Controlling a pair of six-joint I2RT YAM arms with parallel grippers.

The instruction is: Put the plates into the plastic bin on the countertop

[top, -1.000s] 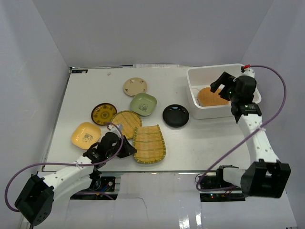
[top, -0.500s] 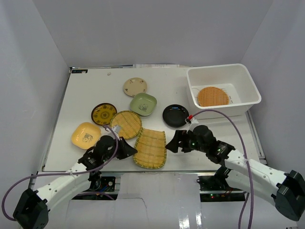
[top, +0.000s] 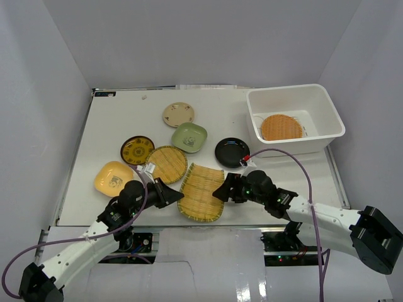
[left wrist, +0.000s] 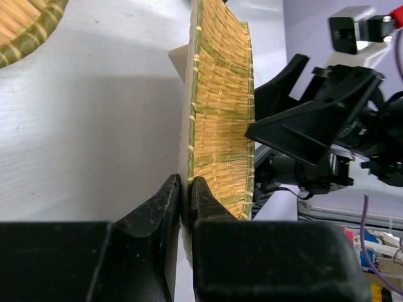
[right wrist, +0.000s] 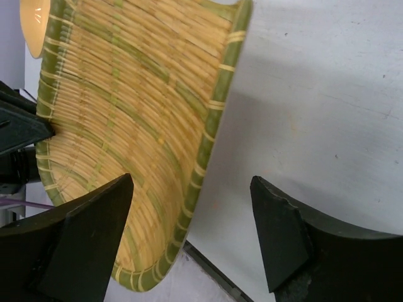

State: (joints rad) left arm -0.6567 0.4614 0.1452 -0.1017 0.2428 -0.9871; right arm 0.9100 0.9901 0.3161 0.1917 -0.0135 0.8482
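Note:
A rectangular bamboo tray (top: 200, 192), one of the plates, sits tilted near the countertop's (top: 126, 119) front edge. My left gripper (top: 171, 194) is shut on its left rim; the left wrist view shows both fingers (left wrist: 204, 204) pinching that rim of the tray (left wrist: 220, 107). My right gripper (top: 220, 190) stands open at the tray's right side, and the tray's rim (right wrist: 214, 119) lies between its fingers (right wrist: 94, 233). The white plastic bin (top: 327, 107) at the back right holds a round bamboo tray (top: 281, 127).
Other plates lie on the countertop: a round bamboo tray (top: 166, 163), a yellow dish (top: 114, 178), a dark patterned round one (top: 137, 150), a green square (top: 189, 137), a beige round (top: 178, 114) and a glossy black round (top: 232, 152). Grey walls close in on the sides.
My right arm has swung from over the bin down to the rectangular tray's right edge, its jaws narrowing a little. My left gripper has closed on the tray's left rim and tilted it up.

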